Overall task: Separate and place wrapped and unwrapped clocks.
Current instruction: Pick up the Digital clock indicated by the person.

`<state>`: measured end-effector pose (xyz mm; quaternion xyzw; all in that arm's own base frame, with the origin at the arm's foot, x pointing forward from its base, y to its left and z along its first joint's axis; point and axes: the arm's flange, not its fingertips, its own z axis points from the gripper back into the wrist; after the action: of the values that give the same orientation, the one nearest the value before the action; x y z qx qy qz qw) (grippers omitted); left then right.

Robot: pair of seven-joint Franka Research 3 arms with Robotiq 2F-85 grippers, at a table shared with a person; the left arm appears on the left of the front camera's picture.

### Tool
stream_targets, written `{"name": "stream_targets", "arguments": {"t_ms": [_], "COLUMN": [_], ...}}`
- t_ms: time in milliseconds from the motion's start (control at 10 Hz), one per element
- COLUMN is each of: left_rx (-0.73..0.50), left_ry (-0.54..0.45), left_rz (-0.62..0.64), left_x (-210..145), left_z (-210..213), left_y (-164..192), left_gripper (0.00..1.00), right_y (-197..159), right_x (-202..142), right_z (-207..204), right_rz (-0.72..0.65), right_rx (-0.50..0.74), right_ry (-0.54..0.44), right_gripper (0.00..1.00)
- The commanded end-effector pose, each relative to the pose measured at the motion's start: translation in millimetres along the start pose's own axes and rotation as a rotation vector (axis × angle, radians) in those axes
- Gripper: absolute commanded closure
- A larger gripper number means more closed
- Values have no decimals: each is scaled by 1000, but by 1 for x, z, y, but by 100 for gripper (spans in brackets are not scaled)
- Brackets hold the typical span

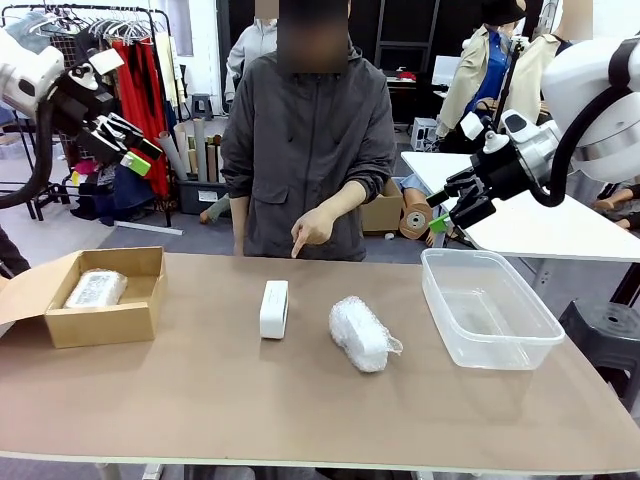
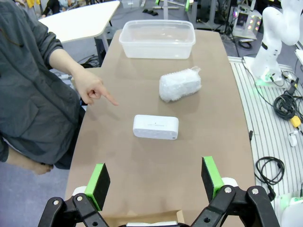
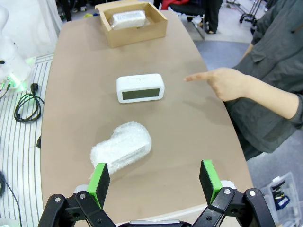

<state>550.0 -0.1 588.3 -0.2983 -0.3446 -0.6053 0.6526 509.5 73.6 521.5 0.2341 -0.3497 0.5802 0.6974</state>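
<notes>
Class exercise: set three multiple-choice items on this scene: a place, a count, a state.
1. The leftmost wrapped clock lies: A in the cardboard box; B on the floor; C in a hand.
2. Wrapped clocks in view: A one; B two; C three.
3. The left pincer and right pincer are: A open; B shut empty; C gripping clocks.
Key: 1 A, it rests inside the box's walls. 2 B, the other wrapped clock lies on the table. 3 A, green pads stand wide apart, nothing between.

Left claw (image 1: 137, 153) held high, spread wide, right claw (image 1: 447, 208) held high, spread wide
</notes>
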Motion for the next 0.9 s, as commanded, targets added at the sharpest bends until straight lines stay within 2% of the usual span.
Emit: {"name": "stream_targets", "arguments": {"t_ms": [0, 800], "left_rx": [-7, -7], "left_ry": [-3, -3], "left_rz": [-10, -10], "left_x": [0, 0], "left_z": [1, 1], "left_y": [-1, -1], "left_gripper": [0, 0], "right_y": [0, 0], "right_x": [1, 1], "right_z": [1, 1], "right_rz": [3, 3], "right_rx": [4, 4], "right_ry": [-12, -12], "right_gripper": [0, 0]}}
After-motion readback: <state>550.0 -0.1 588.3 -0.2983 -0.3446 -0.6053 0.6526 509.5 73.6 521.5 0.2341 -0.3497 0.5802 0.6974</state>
